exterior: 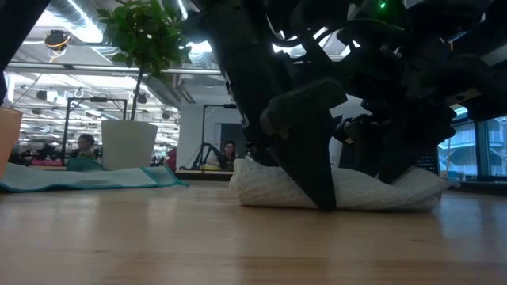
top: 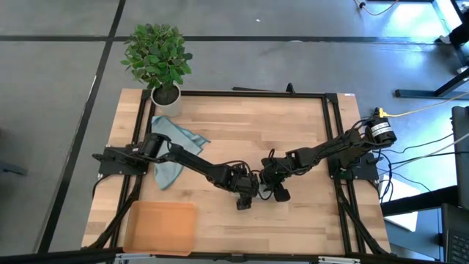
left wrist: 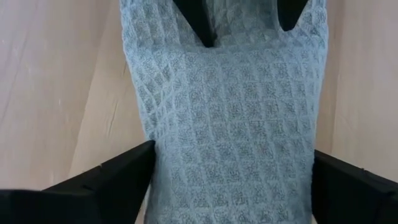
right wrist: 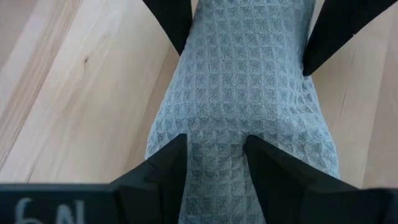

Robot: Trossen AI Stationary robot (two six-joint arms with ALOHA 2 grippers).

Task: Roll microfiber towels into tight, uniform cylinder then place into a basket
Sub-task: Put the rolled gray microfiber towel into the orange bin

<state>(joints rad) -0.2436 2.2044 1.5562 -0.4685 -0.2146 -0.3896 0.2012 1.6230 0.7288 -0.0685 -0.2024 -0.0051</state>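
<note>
A pale grey-green microfiber towel, rolled into a short cylinder (exterior: 356,190), lies on the wooden table near its middle, under both grippers. My left gripper (top: 245,199) straddles the roll's left part (left wrist: 230,106). My right gripper (top: 275,192) is shut on its right part (right wrist: 242,81). In the high view the arms hide the roll. A second, light blue-teal towel (top: 174,150) lies spread flat at the far left. The orange-tan basket (top: 161,227) sits at the near left corner. My left gripper has the roll between its two fingers (left wrist: 134,171), one against each long side (left wrist: 158,143). The fingers slant down from the left and lie across the roll. The roll rests on the table. My right gripper pinches a narrow ridge of the roll's upper surface (right wrist: 217,155) between its two fingers (right wrist: 165,165). It slants down from the table's right, with the fingers set along the roll. The roll stays on the table.
A white pot with a green plant (top: 165,94) stands at the far left corner, just beyond the teal towel. Black frame rails (top: 333,147) run along the table's sides. Bare wood lies between the roll and the basket.
</note>
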